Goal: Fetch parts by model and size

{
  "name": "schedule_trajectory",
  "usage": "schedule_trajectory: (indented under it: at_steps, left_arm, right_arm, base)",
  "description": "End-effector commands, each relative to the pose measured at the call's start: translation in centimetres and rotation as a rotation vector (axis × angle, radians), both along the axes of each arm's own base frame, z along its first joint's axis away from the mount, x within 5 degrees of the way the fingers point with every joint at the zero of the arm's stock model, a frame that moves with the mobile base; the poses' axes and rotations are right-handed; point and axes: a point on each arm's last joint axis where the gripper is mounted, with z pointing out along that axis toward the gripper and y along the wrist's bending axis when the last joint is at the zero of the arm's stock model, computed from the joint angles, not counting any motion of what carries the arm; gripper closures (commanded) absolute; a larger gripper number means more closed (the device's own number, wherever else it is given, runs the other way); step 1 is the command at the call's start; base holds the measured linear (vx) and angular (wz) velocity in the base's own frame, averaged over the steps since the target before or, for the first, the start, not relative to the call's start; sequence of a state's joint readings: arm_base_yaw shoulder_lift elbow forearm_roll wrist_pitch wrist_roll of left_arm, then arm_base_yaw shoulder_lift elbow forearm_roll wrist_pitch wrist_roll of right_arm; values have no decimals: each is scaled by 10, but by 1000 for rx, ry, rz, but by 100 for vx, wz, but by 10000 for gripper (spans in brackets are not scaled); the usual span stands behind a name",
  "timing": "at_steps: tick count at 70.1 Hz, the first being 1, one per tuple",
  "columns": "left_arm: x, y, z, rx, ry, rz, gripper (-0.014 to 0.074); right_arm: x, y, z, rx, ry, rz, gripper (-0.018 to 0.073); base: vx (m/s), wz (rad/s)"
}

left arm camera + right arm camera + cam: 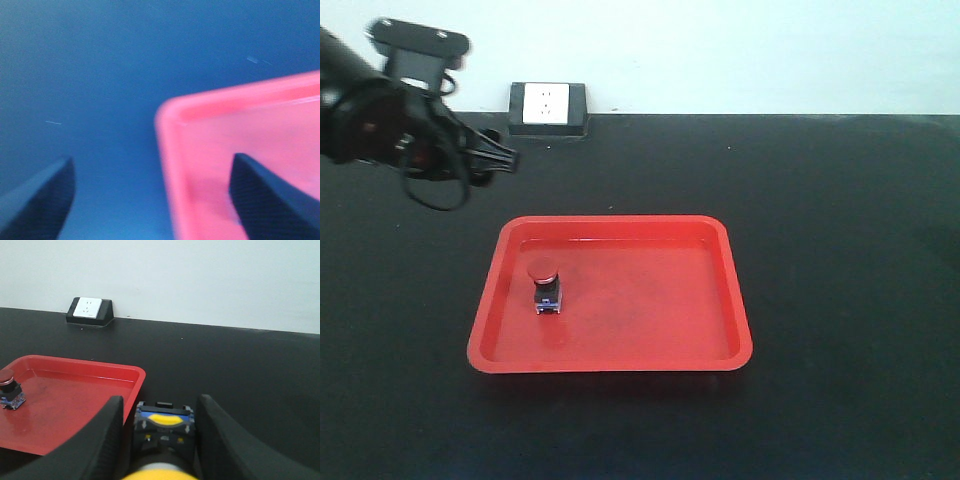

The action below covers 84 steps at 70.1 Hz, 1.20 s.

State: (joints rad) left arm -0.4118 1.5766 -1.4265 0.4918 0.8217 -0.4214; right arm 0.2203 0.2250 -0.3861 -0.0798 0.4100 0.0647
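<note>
- Tray (pixel 613 364), red and shallow, sits in the middle of the black worktop (pixel 850 300).
- Red switch (pixel 546 287) stands upright inside the tray with its cap up. It is toward the tray's 9 o'clock side and clear of the wall.
- Yellow switch (pixel 162 426) lies between the right fingers (pixel 105 440), its blurred yellow cap toward the camera and its blue-grey base pointing away.
- Right fingers are closed in against both flanks of the yellow switch, gripping it. It is outside the tray, whose near rim is at 10 o'clock from it. It is held up clear of the worktop.
- Left fingers (pixel 500 158) hang above the worktop at 10 o'clock from the tray. In their own blurred view they are spread wide and hold nothing. One finger is over the tray's corner, the other over bare worktop.
- Socket (pixel 547 107) sits at the worktop's 12 o'clock edge, against the pale wall (pixel 740 50).
</note>
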Motion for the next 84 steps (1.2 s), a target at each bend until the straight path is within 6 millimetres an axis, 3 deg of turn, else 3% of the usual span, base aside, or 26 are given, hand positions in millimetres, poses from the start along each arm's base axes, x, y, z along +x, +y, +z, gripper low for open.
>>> schedule_trajectory:
  at_steps: [1,15,37,60,84]
  left_arm:
    - [-18,23,29,18,-101,2,104]
    - [-61,58,19,-2,-158,23,269]
    - [-153,86,8,-29,-335,-28,602]
    - [-239,111,-25,-48,-476,-17,603]
    - [-298,133,-45,-92,-613,50,603]
  right_arm:
    - [0,0,16,8,-99,4,564]
    - [0,0,16,8,-99,4,564]
    - [0,0,16,8,-99,4,564]
    - [0,0,16,9,-100,4,564]
    - [0,0,16,9,-102,5,564]
  base:
    - [0,0]
    - [0,0]
    - [0,0]
    - [0,0]
    - [0,0]
